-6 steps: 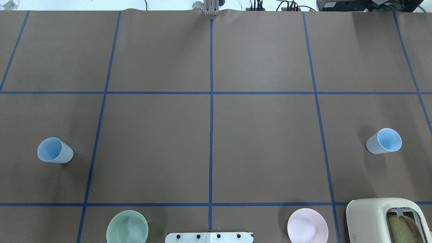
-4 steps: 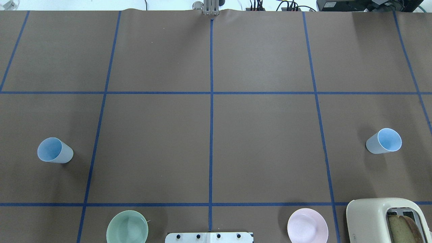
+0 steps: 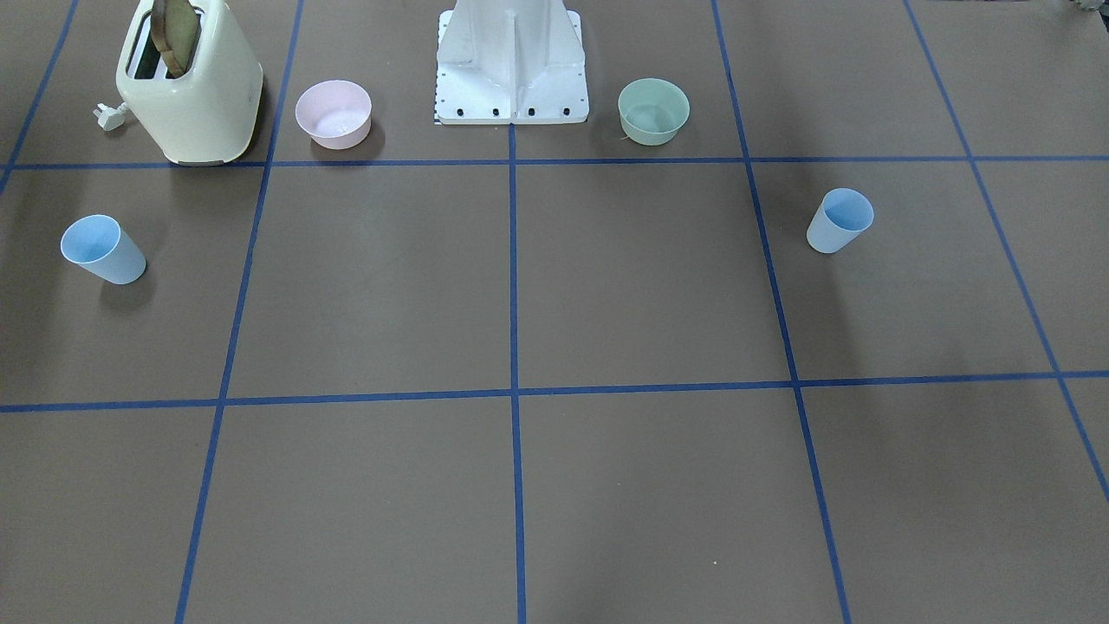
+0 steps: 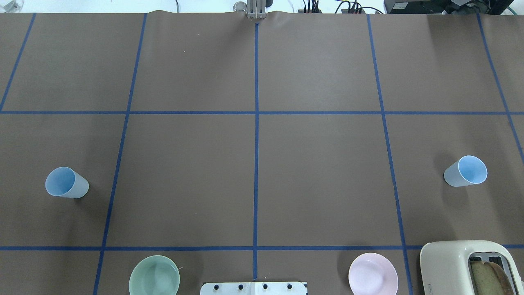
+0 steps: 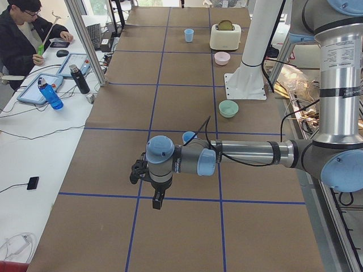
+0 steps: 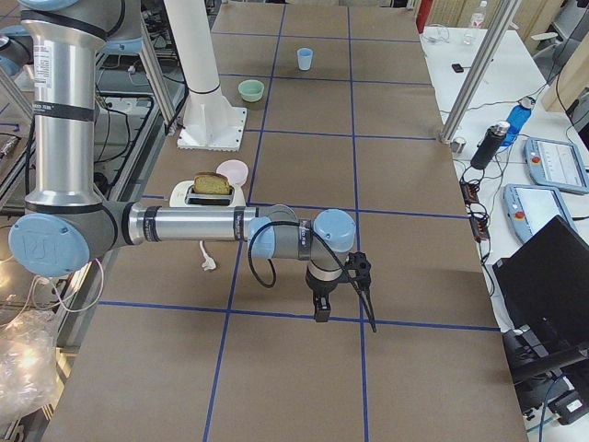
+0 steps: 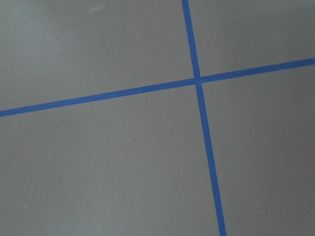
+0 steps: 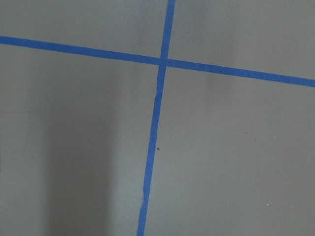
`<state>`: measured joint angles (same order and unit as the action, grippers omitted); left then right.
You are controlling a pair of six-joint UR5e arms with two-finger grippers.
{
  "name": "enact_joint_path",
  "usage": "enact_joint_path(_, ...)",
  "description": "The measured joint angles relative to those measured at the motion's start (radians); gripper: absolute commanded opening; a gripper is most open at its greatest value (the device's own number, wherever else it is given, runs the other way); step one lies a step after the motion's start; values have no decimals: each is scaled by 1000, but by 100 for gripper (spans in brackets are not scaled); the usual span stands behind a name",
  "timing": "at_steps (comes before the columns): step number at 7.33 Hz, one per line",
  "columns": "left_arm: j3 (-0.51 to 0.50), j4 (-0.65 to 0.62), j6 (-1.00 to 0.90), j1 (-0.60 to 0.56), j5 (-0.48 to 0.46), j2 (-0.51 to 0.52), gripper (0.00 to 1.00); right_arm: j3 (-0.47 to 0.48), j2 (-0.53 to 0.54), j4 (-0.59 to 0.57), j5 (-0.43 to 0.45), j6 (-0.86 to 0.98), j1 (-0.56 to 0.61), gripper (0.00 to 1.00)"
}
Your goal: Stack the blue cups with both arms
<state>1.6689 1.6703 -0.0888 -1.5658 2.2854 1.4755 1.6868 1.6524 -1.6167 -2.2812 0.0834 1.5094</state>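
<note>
Left black two-finger gripper (image 5: 157,201) hangs pointing down off the near grey tubular left arm (image 5: 244,153), and the right black two-finger gripper (image 6: 320,311) does the same off the right arm (image 6: 184,224). Both only show up in the side views, so I can't tell how far either set of jaws is spread. Neither has anything in it.

The 2 small pale sky-blue plastic cups stand mouth up and well apart: 1 (image 4: 66,183) at the robot's far left, the other (image 4: 465,171) at its far right, both clear of the arms.

The table (image 4: 319,176) is covered in brown paper with a grid of blue tape (image 4: 256,164). Both wrist cams see only that paper and a tape crossing. Along the robot's edge sit a mint green bowl (image 4: 154,275), a pale pink bowl (image 4: 373,274) and a cream toaster (image 4: 450,266) holding bread, cut off at the frame's edge.

A seated operator (image 5: 22,34) is at a white side desk. The lettering on the arm tubes is too small to read.
</note>
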Motion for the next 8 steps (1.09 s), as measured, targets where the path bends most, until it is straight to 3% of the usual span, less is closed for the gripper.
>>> enact_joint_path(4, 14, 57, 9, 2, -2, 37, 99, 9, -8, 34, 0, -1, 0, 100)
enact_joint_path(8, 17, 276, 34, 4, 36, 75, 98, -9, -26, 327, 6, -84, -24, 100)
